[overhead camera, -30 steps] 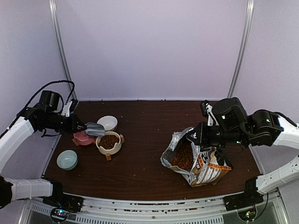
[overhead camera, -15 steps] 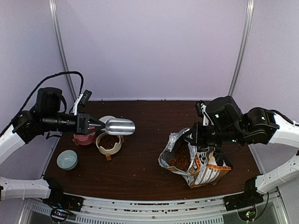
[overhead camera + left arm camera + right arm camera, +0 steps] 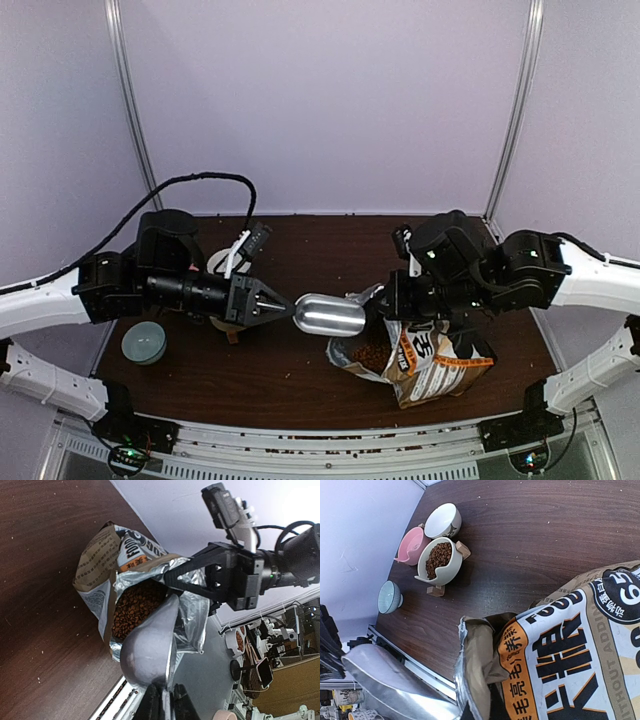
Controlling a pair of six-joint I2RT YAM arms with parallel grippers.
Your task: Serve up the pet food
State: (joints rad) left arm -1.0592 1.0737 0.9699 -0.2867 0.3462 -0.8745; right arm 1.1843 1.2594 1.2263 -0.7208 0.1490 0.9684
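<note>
While the scoop (image 3: 150,652) hangs at the bag's (image 3: 100,560) kibble (image 3: 135,605), bowls (image 3: 451,570) stand apart.

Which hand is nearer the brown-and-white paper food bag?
Right. The right hand grips the open rim of the bag; the left hand is apart, left of it, holding a silver metal scoop that reaches toward the mouth.

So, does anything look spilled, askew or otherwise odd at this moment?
Brownish specks dot the front rail, possibly spilled pet food like that in the bag. The bag slumps sideways, but the right gripper pinches its rim open for the scoop, so that looks deliberate. Nothing else stands out.
</note>
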